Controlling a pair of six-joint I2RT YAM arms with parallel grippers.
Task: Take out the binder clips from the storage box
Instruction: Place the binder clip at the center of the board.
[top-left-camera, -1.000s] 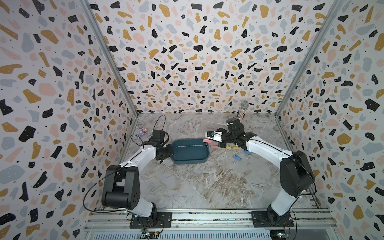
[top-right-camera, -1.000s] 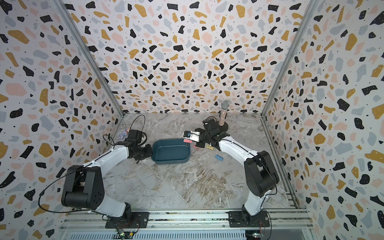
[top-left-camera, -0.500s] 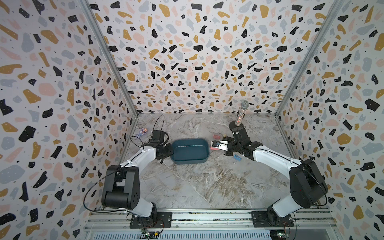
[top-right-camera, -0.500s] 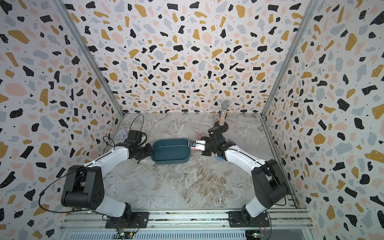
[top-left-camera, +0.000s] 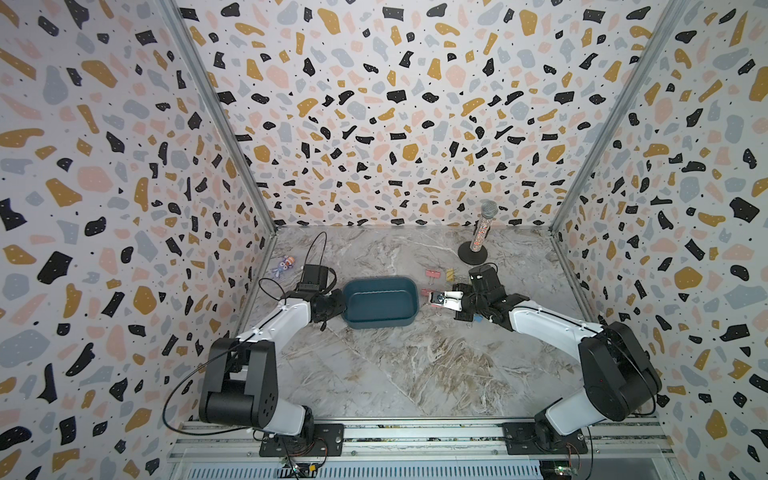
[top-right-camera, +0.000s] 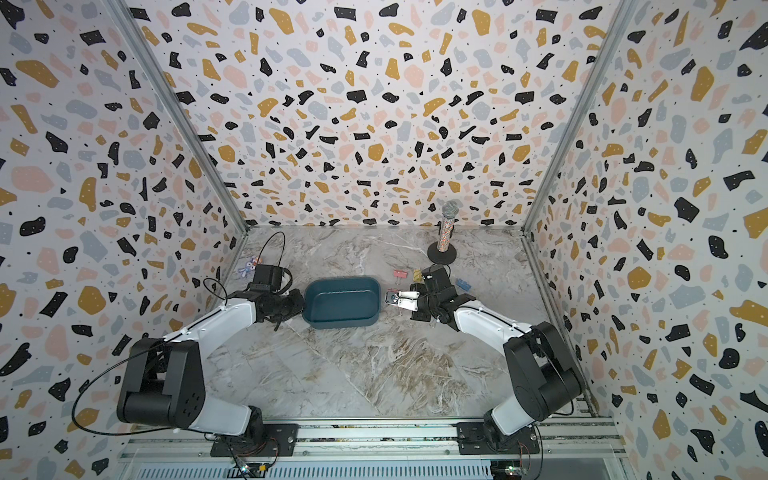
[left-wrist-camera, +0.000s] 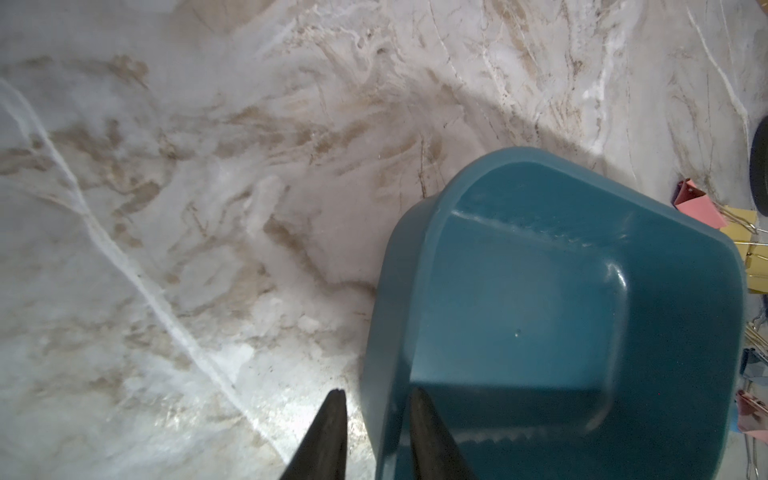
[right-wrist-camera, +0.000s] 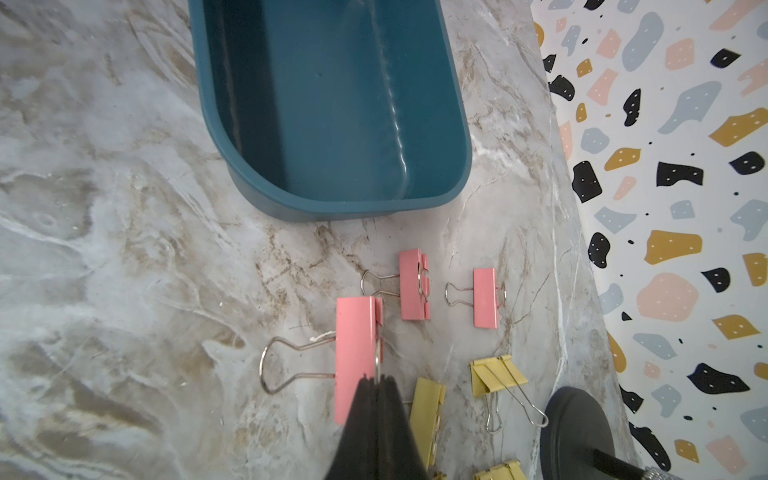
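Beside the storage box (top-left-camera: 379, 322): my right gripper (right-wrist-camera: 377, 380) pinches a pink clip (right-wrist-camera: 355, 345) by its wire handle, ready to set down.
Opposite box end: my left gripper (left-wrist-camera: 377, 403) seems clamped on the rim, steadying it.
Other binder clips (right-wrist-camera: 485, 297): outside, near the box.

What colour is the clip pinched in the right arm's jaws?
Pink. The binder clip shows best in the right wrist view.

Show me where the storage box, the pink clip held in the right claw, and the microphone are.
storage box (top-left-camera: 380, 323): in a top view, near outer wall.
held pink clip (right-wrist-camera: 355, 345): right wrist view, flat pink body.
microphone (top-left-camera: 483, 232): in a top view, speckled handle.
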